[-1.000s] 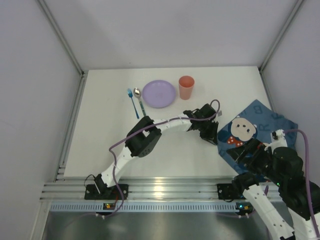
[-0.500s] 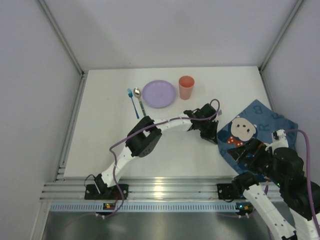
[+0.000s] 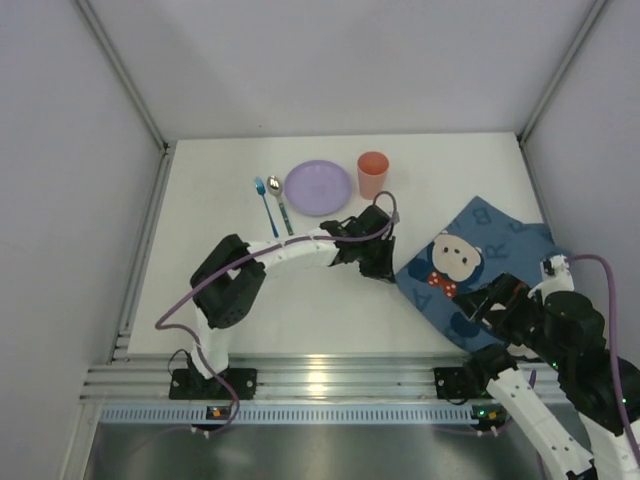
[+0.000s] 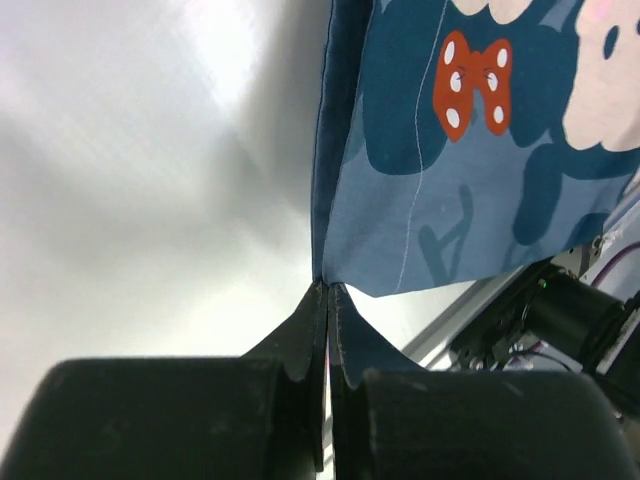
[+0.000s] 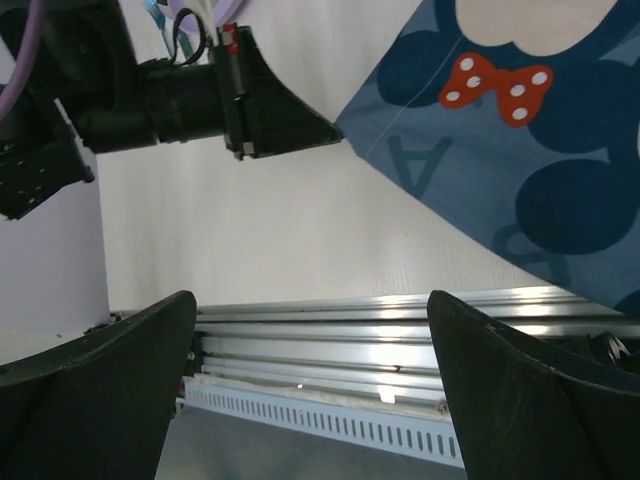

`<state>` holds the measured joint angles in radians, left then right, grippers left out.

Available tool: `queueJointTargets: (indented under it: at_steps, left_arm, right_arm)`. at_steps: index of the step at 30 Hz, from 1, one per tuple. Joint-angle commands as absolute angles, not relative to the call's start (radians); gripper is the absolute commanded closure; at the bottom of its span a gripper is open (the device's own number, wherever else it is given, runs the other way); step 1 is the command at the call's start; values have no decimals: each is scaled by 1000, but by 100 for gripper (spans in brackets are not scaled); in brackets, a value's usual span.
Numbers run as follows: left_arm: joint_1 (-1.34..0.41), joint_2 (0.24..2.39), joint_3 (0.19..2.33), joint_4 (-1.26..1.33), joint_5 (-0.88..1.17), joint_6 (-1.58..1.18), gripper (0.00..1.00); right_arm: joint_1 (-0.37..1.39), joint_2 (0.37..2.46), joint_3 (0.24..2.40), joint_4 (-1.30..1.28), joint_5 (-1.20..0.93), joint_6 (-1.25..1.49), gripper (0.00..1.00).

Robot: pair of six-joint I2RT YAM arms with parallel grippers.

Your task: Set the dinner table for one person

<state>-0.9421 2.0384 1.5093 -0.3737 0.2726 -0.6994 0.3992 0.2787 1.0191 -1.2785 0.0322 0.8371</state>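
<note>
The purple plate (image 3: 318, 187) sits toward the far side of the dinner table (image 3: 210, 260), which spreads out beneath it. Nearer than the plate and to its right, the left gripper (image 4: 328, 292) pinches a corner of the blue cloth mat (image 3: 470, 265) (jaws pressed together on it). Farther right of the plate, the right gripper (image 5: 310, 300) stands wide open.

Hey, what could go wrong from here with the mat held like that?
The left end effector pinches only the very corner of the mat, so the cloth may slip out if pulled. Its wrist is close to the orange cup, which a swing might tip. The open right end effector hangs by the mat's near edge and might snag it.
</note>
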Motion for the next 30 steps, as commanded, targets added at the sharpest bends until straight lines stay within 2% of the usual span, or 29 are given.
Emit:
queueJointTargets:
  at_steps: [1,6,14,18,20,21,23,24,26,27,30]
  left_arm:
    - [-917,1852,1378,-350,172,-730,100]
    - [-904,1666,1132,-391,88,-775,100]
    - [-902,1162,735,-550,-64,-981,100]
    - [-905,863,643,-713,-121,-1126,100]
    - [-907,792,612,-747,-107,-1127,100]
    - [-907,746,606,-756,-106,-1127,84]
    - [-907,732,612,-768,-107,-1097,71]
    - [-907,747,623,-769,-110,-1063,53]
    - [-907,791,676,-755,-109,-1017,35]
    - [-907,858,704,-752,-110,-965,21]
    - [-907,1027,836,-752,-152,-853,11]
  right_arm:
    - [419,334,993,-1177,11,804,0]
    - [416,419,942,-1077,-64,778,0]
    - [416,483,839,-968,-178,787,0]
    - [416,494,767,-927,-209,796,0]
    - [417,503,749,-913,-218,798,0]
    - [416,514,739,-907,-219,793,0]
    - [416,537,741,-902,-213,782,0]
    - [416,548,745,-902,-209,767,0]
    - [416,566,759,-905,-199,747,0]
    - [416,589,778,-913,-184,732,0]
    - [416,645,814,-937,-152,700,0]
